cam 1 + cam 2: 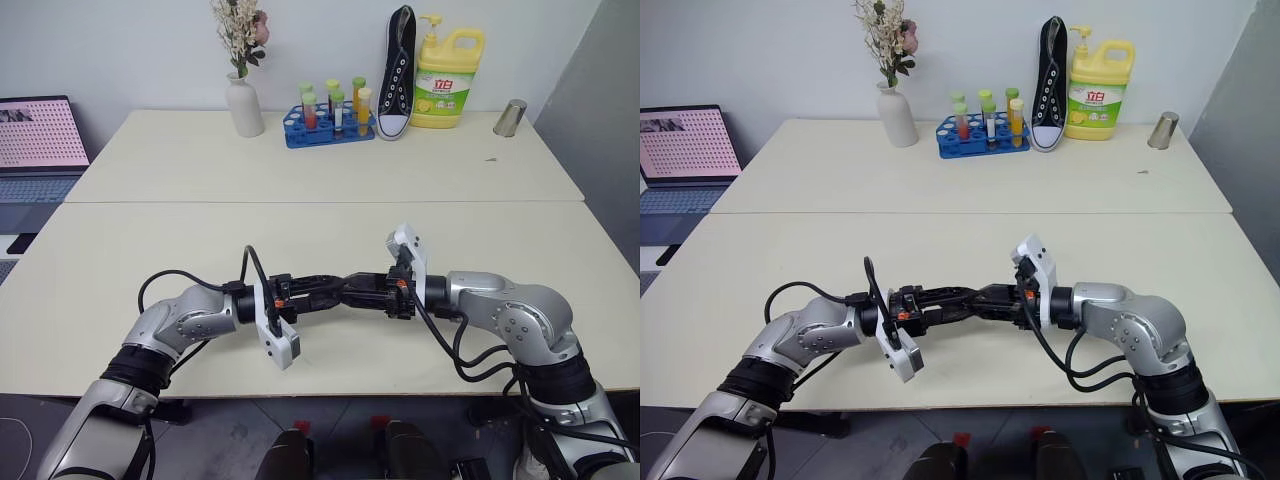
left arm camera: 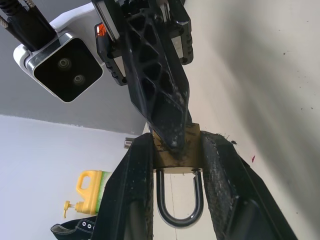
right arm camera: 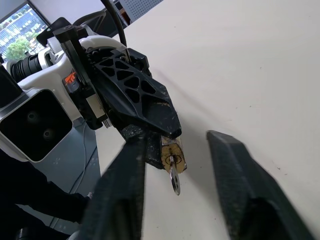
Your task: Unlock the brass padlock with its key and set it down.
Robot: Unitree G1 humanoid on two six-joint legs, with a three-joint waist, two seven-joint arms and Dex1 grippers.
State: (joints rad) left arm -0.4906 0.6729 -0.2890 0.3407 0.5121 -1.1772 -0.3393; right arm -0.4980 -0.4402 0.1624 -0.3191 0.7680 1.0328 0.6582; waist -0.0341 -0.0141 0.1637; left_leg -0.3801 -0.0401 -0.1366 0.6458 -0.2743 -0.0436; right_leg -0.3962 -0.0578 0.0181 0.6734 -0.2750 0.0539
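The brass padlock (image 2: 176,156) is clamped by its body between the fingers of my left gripper (image 1: 338,289), with its silvery shackle (image 2: 179,216) looping back toward that wrist. A small key (image 3: 174,183) sticks out of the padlock's (image 3: 172,156) keyhole end. My right gripper (image 3: 176,142) faces the left one, tip to tip, above the near table (image 1: 150,240). Its two fingers (image 3: 235,170) stand apart on either side of the key, with a gap on both sides. In the head views the padlock is hidden between the black fingers.
On the far table stand a white vase with dried flowers (image 1: 243,100), a blue rack of coloured tubes (image 1: 330,125), a black shoe (image 1: 397,75), a yellow detergent bottle (image 1: 447,80) and a metal cup (image 1: 511,118). A laptop (image 1: 35,140) sits at the far left.
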